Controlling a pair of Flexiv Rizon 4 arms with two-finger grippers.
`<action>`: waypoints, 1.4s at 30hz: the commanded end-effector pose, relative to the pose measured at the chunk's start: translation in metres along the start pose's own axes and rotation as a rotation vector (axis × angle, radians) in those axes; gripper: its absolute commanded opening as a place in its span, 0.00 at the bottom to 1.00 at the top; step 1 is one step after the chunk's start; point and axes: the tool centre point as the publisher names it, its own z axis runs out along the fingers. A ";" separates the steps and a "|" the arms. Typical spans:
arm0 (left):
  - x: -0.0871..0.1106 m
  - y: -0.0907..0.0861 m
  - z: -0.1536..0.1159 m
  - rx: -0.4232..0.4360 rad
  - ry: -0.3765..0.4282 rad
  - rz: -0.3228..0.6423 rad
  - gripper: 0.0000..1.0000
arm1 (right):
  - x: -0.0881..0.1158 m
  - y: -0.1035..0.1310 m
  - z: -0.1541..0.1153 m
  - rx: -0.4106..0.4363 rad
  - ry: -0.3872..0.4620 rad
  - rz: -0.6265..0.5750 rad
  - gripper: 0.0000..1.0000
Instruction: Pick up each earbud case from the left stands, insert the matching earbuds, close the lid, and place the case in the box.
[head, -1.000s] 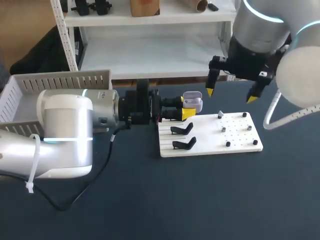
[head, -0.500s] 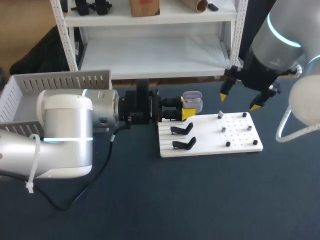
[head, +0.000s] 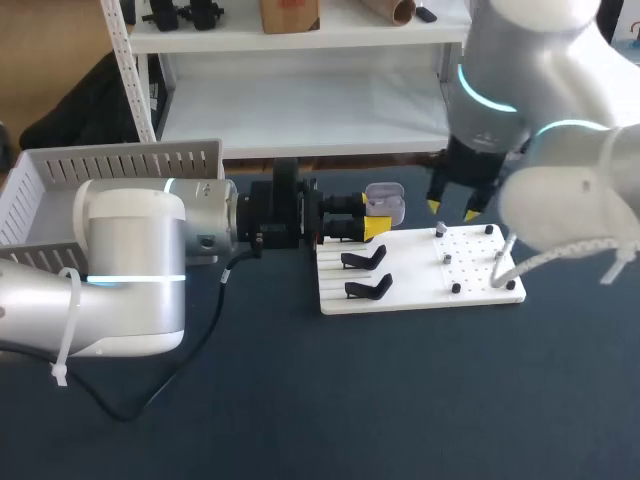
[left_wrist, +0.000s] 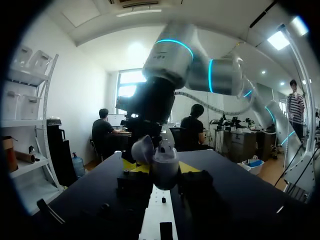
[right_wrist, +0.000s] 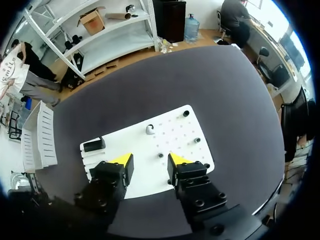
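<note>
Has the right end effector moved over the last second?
Yes. The right end effector has dropped toward the white board, and its yellow tips are now just above the board's far edge.

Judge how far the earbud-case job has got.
Done: one earbud case is off the stands, lid open. In hand: the left gripper is shut on it, and the open right gripper hangs over an earbud on the white board. Left: seating earbuds, closing the lid, boxing the case; the box interior is hidden.

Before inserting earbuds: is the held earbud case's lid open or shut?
Open: the lid of the earbud case stands tilted up from its body in the left gripper.
</note>
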 end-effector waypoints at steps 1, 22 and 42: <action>0.001 0.000 0.000 -0.002 -0.003 0.002 0.00 | 0.001 0.013 0.014 0.036 -0.001 0.002 0.45; 0.001 0.000 0.000 -0.002 -0.003 0.002 0.00 | 0.000 0.000 0.055 0.077 -0.055 0.168 0.42; 0.001 0.000 0.000 -0.002 -0.003 0.002 0.00 | -0.010 0.006 0.074 0.052 -0.074 0.218 0.42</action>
